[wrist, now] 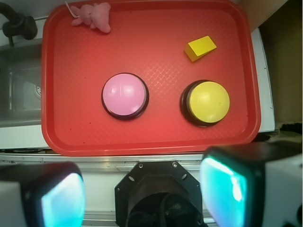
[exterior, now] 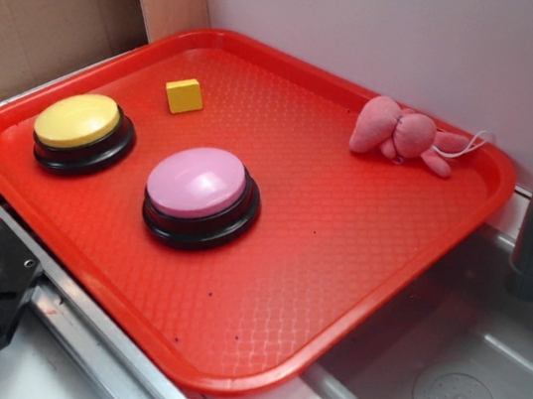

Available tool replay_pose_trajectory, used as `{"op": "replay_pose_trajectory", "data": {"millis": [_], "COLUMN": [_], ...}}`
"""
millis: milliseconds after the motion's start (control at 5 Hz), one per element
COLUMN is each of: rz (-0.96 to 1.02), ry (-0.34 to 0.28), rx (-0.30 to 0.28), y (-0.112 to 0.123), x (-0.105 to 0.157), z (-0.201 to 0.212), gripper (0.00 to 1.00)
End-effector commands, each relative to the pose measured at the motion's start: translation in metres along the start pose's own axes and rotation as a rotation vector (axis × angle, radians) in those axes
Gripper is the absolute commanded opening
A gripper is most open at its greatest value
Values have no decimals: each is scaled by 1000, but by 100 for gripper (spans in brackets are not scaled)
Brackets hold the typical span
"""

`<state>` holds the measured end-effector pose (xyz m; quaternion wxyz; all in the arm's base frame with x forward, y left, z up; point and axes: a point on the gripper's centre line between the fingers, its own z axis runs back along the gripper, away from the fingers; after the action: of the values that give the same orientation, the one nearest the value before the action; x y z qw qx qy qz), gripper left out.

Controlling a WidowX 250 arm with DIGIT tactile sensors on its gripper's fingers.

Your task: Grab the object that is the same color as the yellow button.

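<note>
Gripper [wrist: 142, 189] wide open, empty, off the tray [wrist: 151, 142]. Risk: closing on yellow button [wrist: 207, 102] instead of yellow block [wrist: 200, 48] near far edge.

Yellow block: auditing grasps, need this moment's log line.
gripper: open, off tray | yellow block: untouched, behind yellow button | grasp: not started

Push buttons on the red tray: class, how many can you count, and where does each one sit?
2. The yellow button sits near the tray's left edge in the exterior view, beside the yellow block. The pink button sits near the middle. None looks hidden.
</note>
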<state>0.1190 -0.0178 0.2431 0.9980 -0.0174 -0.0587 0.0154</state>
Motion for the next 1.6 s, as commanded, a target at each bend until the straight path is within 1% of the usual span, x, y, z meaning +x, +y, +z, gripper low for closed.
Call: {"op": "replay_pose_trajectory", "data": {"millis": [0,200,400,600,800,1000,1200,1400], "rz": [0,214,461,674,854,1025,1128,1179], "ry": [0,-61,-103,-151,-198,-246,-315,-293], "rx": [0,-30,-23,6,59,126,195,222], "y": [0,14,35,58,79,103,112,126], "x": [0,17,40,61,86,106,118,130], "z": [0,-15,-39,-63,-92,-122,-144,-169], "gripper": [100,100,100,100,100,100,100,100]}}
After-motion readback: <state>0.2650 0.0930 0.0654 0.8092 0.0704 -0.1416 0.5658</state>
